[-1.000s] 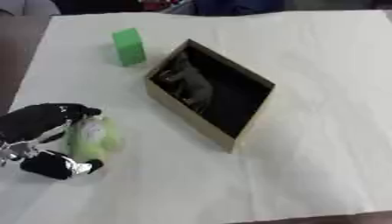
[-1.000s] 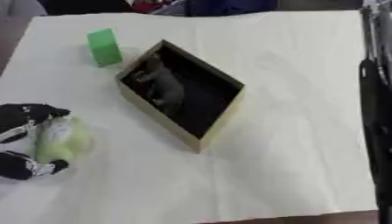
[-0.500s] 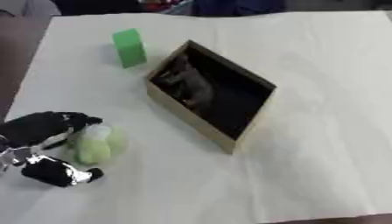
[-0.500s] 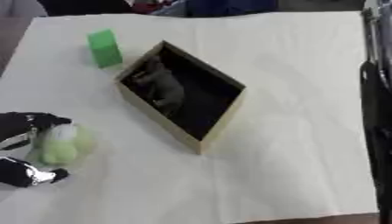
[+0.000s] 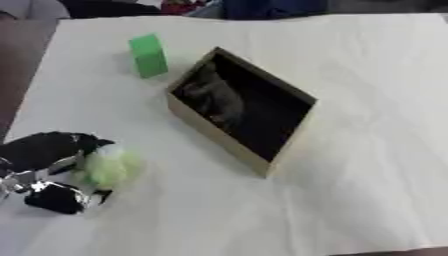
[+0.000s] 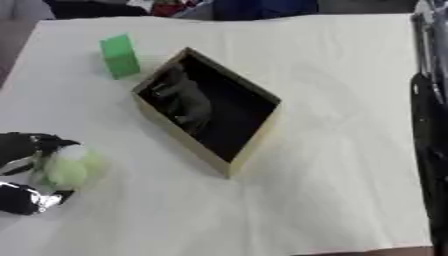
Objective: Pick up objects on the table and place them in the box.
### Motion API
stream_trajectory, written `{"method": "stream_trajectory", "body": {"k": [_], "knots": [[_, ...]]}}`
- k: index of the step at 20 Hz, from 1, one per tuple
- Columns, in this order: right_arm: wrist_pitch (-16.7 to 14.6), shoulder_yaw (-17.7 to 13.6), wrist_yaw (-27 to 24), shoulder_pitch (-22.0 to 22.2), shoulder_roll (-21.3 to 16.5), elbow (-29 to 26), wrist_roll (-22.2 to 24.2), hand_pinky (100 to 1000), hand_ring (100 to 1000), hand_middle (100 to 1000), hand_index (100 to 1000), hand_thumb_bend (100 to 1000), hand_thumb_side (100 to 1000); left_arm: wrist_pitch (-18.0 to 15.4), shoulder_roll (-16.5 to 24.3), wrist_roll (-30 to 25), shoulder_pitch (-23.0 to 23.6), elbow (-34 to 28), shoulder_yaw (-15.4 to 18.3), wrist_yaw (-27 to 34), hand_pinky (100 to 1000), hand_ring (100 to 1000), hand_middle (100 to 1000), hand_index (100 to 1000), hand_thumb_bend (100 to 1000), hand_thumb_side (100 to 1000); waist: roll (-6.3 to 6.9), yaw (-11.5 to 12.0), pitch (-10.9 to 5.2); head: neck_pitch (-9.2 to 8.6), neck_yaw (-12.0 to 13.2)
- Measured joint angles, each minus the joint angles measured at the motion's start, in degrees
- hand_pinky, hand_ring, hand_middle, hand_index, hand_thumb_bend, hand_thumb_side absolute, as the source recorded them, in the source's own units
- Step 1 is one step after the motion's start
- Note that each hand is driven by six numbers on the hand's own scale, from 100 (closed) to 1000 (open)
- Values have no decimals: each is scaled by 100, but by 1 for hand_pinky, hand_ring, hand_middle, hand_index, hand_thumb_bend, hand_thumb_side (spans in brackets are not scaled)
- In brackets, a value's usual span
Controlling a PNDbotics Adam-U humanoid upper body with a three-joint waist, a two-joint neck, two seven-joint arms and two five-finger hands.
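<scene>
Pale green fuzzy ball (image 5: 109, 167) sits on the desk (image 5: 367, 75), well to the near left of the box (image 5: 241, 112), held in the left hand (image 5: 48, 170): black fingers curl over its far side, thumb part at its near side. Box lies askew, tan walls, dark inside, with a dark greyish object (image 5: 214, 97) in its far end. Green block (image 5: 148, 55) stands upright just beyond the box's far left corner, apart from it. Right arm (image 6: 430, 125) shows as a black strip past the box's right; its hand not seen.
</scene>
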Motion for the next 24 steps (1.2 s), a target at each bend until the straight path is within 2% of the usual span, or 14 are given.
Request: {"method": "stream_trajectory", "body": {"k": [3,4,8,9,10,11,16,19,24], "knots": [[12,0,-3,6,0,0,12,1000,953,870,887,104,784,59,0,96,-3,0,-12,-9,799,840,767,936,181,600,15,0,3,-25,0],[17,-1,-4,13,0,-1,17,1000,953,870,887,104,783,79,0,124,-5,0,-12,-14,782,823,747,919,155,561,20,0,4,-28,0],[23,-11,-11,47,0,-14,23,1000,953,867,886,105,784,148,0,315,-33,0,-12,-83,735,786,701,872,185,433,22,0,7,-31,0],[24,-19,-13,47,0,-21,23,1000,953,866,886,105,785,159,0,379,-49,0,-12,-129,707,760,671,849,154,349,22,-2,8,-31,0],[25,-29,-14,48,0,-29,22,1000,953,866,886,106,785,169,0,445,-55,0,-12,-181,703,757,666,846,146,338,22,-5,9,-31,0],[28,-33,-19,48,0,-34,21,1000,954,866,886,105,786,180,0,513,-59,0,-13,-225,680,740,644,828,100,294,22,-9,10,-31,0],[43,-35,-30,54,0,-36,24,1000,954,864,885,106,790,235,0,837,-124,0,-18,-373,653,718,613,795,100,272,23,-15,10,-32,0],[52,-36,-30,83,1,-38,31,1000,954,863,885,107,789,237,0,984,-219,0,-16,-400,648,712,611,791,100,295,24,-15,10,-34,0],[67,-39,-30,104,3,-54,22,1000,955,862,884,111,780,122,0,1199,-609,0,51,-414,646,705,608,787,100,308,34,-10,-4,-42,-9]]}}
